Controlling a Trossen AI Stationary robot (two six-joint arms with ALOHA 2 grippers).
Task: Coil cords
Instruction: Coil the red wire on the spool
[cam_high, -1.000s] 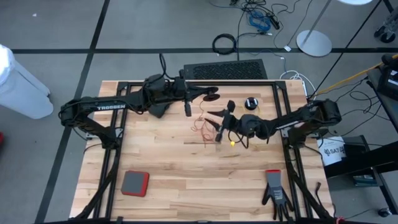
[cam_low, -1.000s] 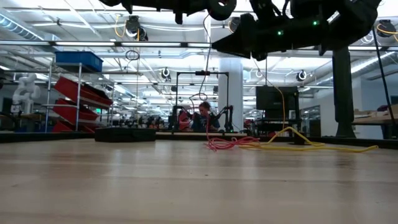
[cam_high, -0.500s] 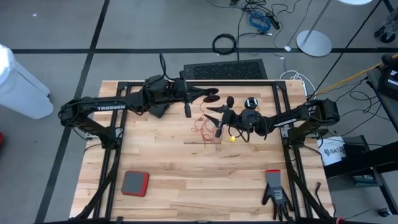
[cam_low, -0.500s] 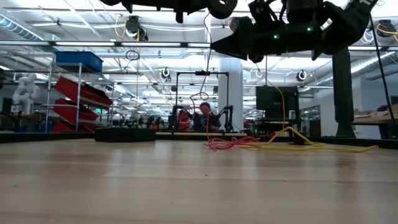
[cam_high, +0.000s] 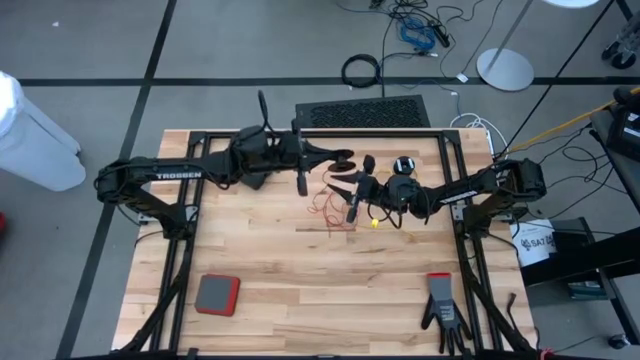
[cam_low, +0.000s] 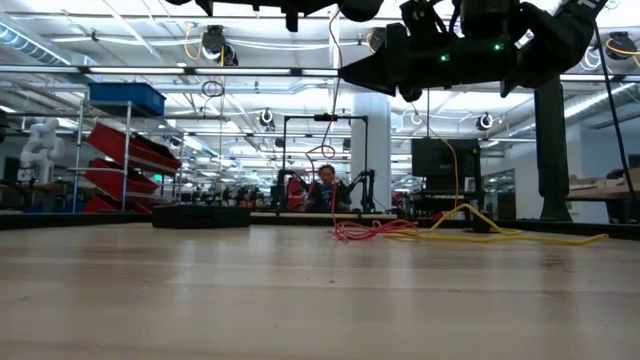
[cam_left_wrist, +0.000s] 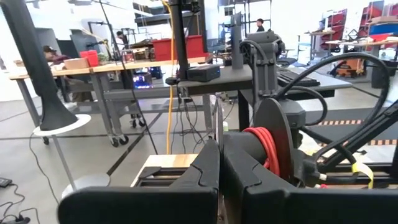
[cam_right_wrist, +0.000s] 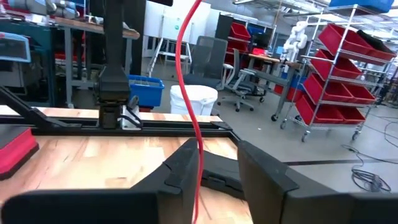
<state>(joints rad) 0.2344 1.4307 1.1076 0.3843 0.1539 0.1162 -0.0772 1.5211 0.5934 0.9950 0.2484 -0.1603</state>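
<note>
The reddish-orange cord (cam_high: 325, 200) lies in a loose tangle on the wooden table (cam_high: 300, 290), one strand rising slack to its black reel (cam_high: 341, 157) above. Just beside this tangle, the yellow cord (cam_low: 500, 232) sprawls flat toward a second reel (cam_high: 403, 165).

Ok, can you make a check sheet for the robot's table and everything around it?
Surface: wooden table.
Job's things: red cord heaped loose on the table; yellow cord beside it; reel wound red; second reel lying flat.
Clutter: red pad; black glove.
Claws: left claw shut; right claw open, red cord between its fingers.
Cables: black cable ring, blue cable bundle, on the floor.
Surroundings: red bins; person.
</note>
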